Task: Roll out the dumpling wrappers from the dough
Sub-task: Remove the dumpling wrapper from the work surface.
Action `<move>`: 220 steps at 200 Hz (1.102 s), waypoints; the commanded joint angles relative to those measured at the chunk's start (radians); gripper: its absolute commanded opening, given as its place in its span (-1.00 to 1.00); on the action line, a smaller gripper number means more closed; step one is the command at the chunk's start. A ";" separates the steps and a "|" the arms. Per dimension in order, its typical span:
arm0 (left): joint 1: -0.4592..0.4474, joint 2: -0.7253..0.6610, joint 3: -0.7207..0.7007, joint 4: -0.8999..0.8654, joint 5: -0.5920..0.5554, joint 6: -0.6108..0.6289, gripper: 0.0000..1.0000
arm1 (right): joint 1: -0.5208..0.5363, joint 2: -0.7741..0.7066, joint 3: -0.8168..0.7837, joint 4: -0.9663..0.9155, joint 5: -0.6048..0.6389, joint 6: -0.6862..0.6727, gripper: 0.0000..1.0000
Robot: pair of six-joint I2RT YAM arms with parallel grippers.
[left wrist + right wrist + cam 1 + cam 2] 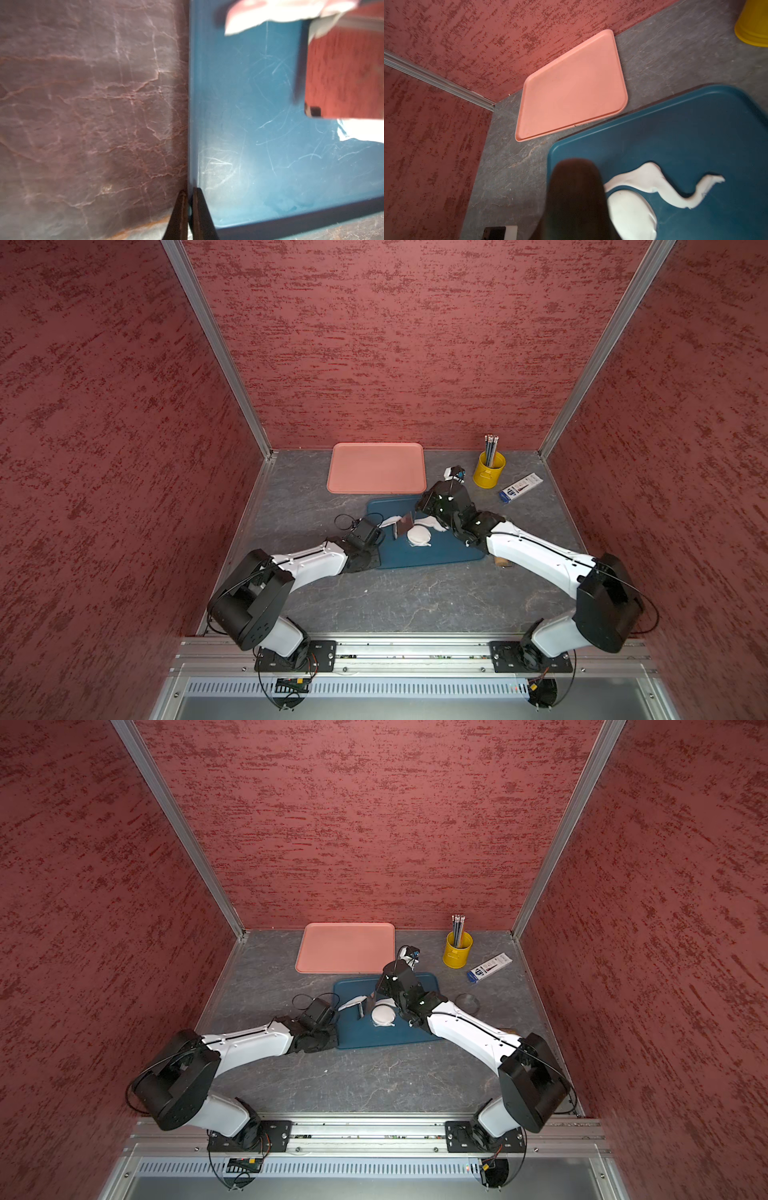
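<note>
Left gripper: dark fingertips pinched shut on the side rim of the blue tray, near a corner, likely to stop it sliding.
Right gripper: over the blue tray's middle, seemingly clamped on a scraper; its wrist view blurs the grip itself.
Scraper: flat, mirror-bright blade with a rounded corner, standing on edge on the blue tray beside the wrapper, probably to part it from the trimmings.
Wrapper: thin, smooth, round white disc lying flat mid-tray.
Dough: soft white strip with ragged ends, curving round the wrapper's edge on the blue tray.
Blue tray: hard, finely scratched, raised rim.
Pink tray: matte and bare, just beyond the blue tray's far edge, probably for finished wrappers.
Table: grey, veined like stone.
</note>
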 commanded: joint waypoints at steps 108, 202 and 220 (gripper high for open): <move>-0.008 -0.012 -0.013 0.015 -0.039 -0.005 -1.00 | -0.085 0.088 0.036 0.126 0.355 -0.027 -1.00; 0.000 -0.001 -0.013 0.021 -0.052 -0.020 -1.00 | -0.182 -0.057 -0.088 0.068 0.378 -0.081 -1.00; 0.002 0.000 -0.011 0.019 -0.058 -0.021 -1.00 | -0.201 -0.124 -0.119 0.016 0.412 -0.102 -1.00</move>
